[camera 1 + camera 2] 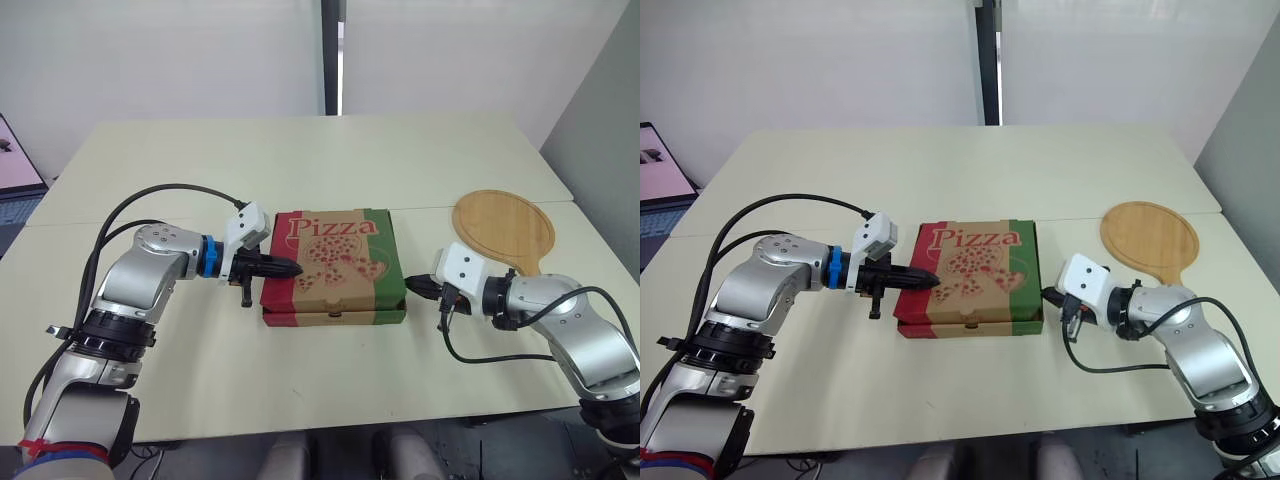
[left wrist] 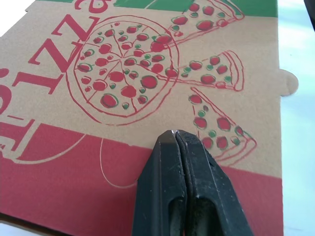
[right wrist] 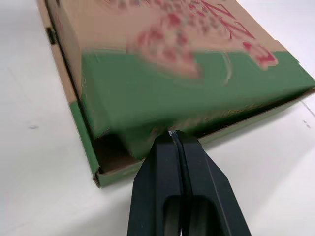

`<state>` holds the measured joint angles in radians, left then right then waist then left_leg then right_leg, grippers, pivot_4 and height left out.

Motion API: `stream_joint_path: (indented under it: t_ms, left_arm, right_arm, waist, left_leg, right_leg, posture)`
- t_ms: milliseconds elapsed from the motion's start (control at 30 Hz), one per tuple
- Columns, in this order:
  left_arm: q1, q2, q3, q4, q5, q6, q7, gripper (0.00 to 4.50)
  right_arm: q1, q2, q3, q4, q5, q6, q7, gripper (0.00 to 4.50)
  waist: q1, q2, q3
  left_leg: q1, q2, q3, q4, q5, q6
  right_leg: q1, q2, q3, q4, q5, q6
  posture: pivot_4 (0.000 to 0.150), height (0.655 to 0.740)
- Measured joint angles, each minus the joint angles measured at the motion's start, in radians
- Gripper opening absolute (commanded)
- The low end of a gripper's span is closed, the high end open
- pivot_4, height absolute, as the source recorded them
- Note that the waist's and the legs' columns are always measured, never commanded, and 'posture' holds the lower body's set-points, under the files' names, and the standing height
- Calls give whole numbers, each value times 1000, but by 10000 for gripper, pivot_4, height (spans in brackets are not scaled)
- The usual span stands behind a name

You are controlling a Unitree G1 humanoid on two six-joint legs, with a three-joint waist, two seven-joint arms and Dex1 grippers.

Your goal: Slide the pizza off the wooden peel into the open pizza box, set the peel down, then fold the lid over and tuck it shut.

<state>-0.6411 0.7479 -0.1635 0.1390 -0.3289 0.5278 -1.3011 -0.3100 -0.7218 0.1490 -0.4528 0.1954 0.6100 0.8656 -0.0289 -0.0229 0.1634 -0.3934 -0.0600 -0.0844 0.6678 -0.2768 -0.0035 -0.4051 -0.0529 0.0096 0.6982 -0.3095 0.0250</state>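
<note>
The pizza box [image 1: 335,265] lies in the middle of the table with its printed lid folded down over it. My left gripper [image 1: 292,268] is shut, its tip resting on the red left strip of the lid [image 2: 118,88]. My right gripper [image 1: 408,287] is shut with nothing in it, its tip against the green right side of the box [image 3: 197,93], where the lid's side flap stands slightly out from the base. The round wooden peel [image 1: 505,228] lies bare on the table at the right, behind my right arm.
The cream table [image 1: 330,160] runs wide behind the box. A seam between two tabletops [image 1: 150,220] crosses at the box's far edge. A dark post [image 1: 333,55] stands against the back wall. The near table edge is close below both arms.
</note>
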Motion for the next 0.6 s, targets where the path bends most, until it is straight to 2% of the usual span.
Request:
stream_joint_path:
  t_ms: [233,600]
  left_arm:
    - [0,0,0,0,0,-1,2,0]
    - [8,0,0,-1,1,-1,3,0]
  right_arm:
    - [-19,31,-18,-4,70,82,-17,421]
    - [47,-26,31,-16,3,-14,-20,421]
  waist:
    - [-3,0,0]
    - [0,0,0]
  left_leg:
    - [0,0,0,-1,0,0]
    - [0,0,0,0,0,0]
  right_leg:
    - [0,0,0,0,0,0]
    - [0,0,0,0,0,0]
  posture:
    - [1500,7400]
    - [1500,7400]
